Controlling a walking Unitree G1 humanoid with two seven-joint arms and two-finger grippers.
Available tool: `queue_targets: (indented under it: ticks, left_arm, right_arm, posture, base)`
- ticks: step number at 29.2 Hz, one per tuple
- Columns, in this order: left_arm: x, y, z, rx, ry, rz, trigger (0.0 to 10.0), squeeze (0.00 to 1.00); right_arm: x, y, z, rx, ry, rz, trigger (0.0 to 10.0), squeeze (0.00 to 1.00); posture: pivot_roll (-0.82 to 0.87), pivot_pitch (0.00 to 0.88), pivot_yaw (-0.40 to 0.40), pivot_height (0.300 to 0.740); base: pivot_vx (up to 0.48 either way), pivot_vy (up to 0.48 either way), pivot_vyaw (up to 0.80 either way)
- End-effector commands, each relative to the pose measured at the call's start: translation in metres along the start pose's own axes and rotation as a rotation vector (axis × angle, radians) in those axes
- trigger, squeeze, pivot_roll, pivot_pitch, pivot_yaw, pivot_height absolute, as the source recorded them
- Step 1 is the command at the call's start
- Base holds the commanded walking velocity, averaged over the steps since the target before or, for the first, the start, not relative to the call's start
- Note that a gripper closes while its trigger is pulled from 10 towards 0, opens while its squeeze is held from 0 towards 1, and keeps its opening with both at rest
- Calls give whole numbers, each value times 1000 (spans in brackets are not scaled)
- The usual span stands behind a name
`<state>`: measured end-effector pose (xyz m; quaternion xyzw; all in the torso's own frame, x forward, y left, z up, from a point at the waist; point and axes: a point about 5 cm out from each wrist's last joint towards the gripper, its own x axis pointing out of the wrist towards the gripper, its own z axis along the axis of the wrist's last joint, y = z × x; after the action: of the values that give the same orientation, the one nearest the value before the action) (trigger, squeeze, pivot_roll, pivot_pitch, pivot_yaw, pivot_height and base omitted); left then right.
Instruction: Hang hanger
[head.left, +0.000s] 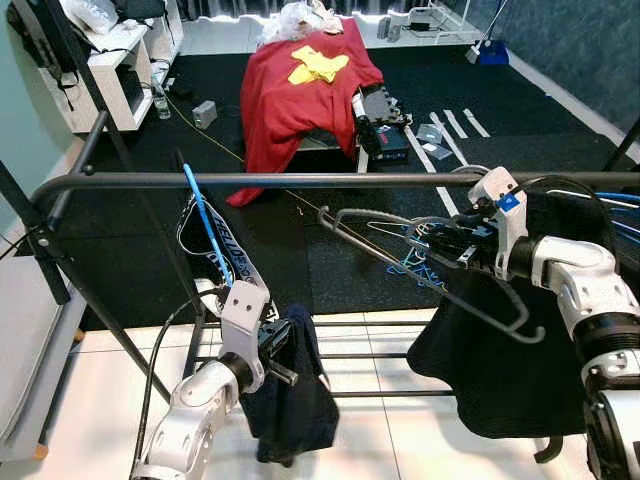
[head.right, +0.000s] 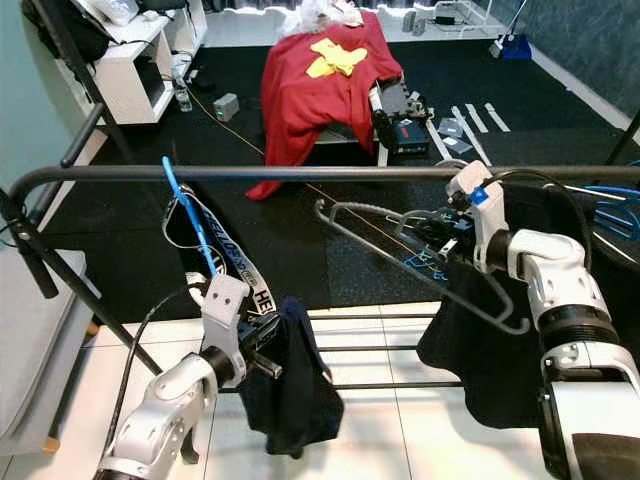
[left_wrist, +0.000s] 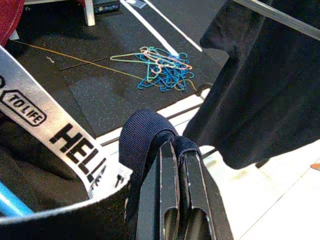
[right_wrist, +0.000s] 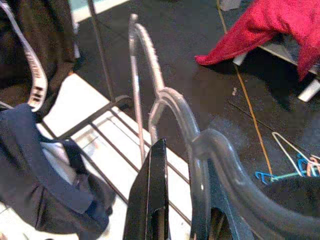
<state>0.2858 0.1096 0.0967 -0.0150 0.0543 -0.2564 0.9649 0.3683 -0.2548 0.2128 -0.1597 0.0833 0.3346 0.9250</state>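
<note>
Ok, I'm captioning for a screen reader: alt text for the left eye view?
The right gripper holds a grey hanger just below a black rail; the left gripper pinches a dark garment lower down.

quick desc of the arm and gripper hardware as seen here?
Both arms have silver-grey rounded casings with black joint rings. The left gripper sits on a pale angular wrist block, a thin black cable trailing beside the forearm. The right gripper has a white wrist housing with a blue tag and looping black cable. Fingers are long, black, flat-sided.
</note>
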Motion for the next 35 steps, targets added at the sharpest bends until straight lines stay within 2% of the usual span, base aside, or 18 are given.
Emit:
queue_targets:
  ticks: [1, 4, 5, 9, 10, 12, 13, 21, 22, 24, 25, 26, 27, 30, 31, 35]
  left_arm:
    - [-2, 1, 2, 31, 3, -7, 10000, 0]
    - [-2, 1, 2, 31, 4, -7, 10000, 0]
    - [-2, 1, 2, 32, 4, -7, 10000, 0]
    - [-2, 1, 3, 32, 3, -7, 10000, 0]
    - [-2, 1, 3, 33, 4, -8, 10000, 0]
    - [-2, 1, 3, 33, 4, -8, 10000, 0]
    - [-1, 1, 3, 33, 3, -8, 10000, 0]
    - [-1, 0, 3, 32, 4, -14, 10000, 0]
    - [-2, 0, 3, 32, 5, -14, 10000, 0]
    - [-2, 0, 2, 32, 6, -14, 10000, 0]
    - [-2, 0, 2, 32, 6, -14, 10000, 0]
    - [-2, 0, 2, 32, 6, -14, 10000, 0]
    - [-2, 0, 2, 31, 6, -15, 10000, 0]
    - [-1, 0, 2, 31, 6, -16, 10000, 0]
    - [-1, -1, 2, 30, 6, -18, 10000, 0]
    - [1, -1, 2, 31, 7, -24, 10000, 0]
  right_arm:
    - [0, -1, -2, -6, 22, -12, 10000, 0]
    - [0, -2, -2, -6, 23, -14, 10000, 0]
    - [-1, -2, -1, 2, 28, 1, 10000, 180]
    - [-2, -3, 0, 8, 32, 12, 10000, 180]
    - [-3, -2, 1, 11, 37, 27, 10000, 725]
    - [-3, -2, 1, 11, 37, 27, 10000, 725]
    - [-5, -3, 4, 4, 37, 40, 10000, 0]
    - [-11, -5, 13, -11, 30, 59, 10000, 0]
    - [-13, -5, 15, -1, 28, 62, 10000, 439]
    - [-15, -6, 17, 8, 28, 63, 10000, 439]
    - [-17, -5, 18, -5, 31, 71, 10000, 902]
    - [-17, -5, 18, -5, 31, 71, 10000, 902]
    - [-19, -4, 20, -6, 22, 70, 10000, 110]
    - [-20, -4, 21, -7, 15, 70, 10000, 110]
    - [-21, -4, 22, -11, 12, 65, 10000, 0]
    - [-24, -4, 25, -6, 23, 58, 10000, 0]
  posture:
    - [-44, 119, 16, 740]
    - [-45, 118, 16, 740]
    - [-47, 119, 16, 740]
    - [-47, 119, 16, 740]
    - [-49, 118, 16, 740]
    - [-49, 118, 16, 740]
    - [-52, 120, 16, 740]
    - [-58, 119, 14, 740]
    - [-60, 119, 15, 740]
    - [-60, 119, 15, 740]
    - [-64, 120, 22, 740]
    - [-64, 120, 22, 740]
    - [-68, 120, 24, 740]
    - [-68, 120, 25, 740]
    - [-74, 118, 27, 740]
    - [-79, 116, 32, 740]
  base:
    - [0, 0, 0]
    - [0, 0, 0]
    - [0, 0, 0]
    - [0, 0, 0]
    - [0, 0, 0]
    - [0, 0, 0]
    - [0, 0, 0]
    - [0, 0, 0]
    - [0, 0, 0]
    - [0, 0, 0]
    - [0, 0, 0]
    - [0, 0, 0]
    - [0, 0, 0]
    - [0, 0, 0]
    - [0, 0, 0]
    - [0, 0, 0]
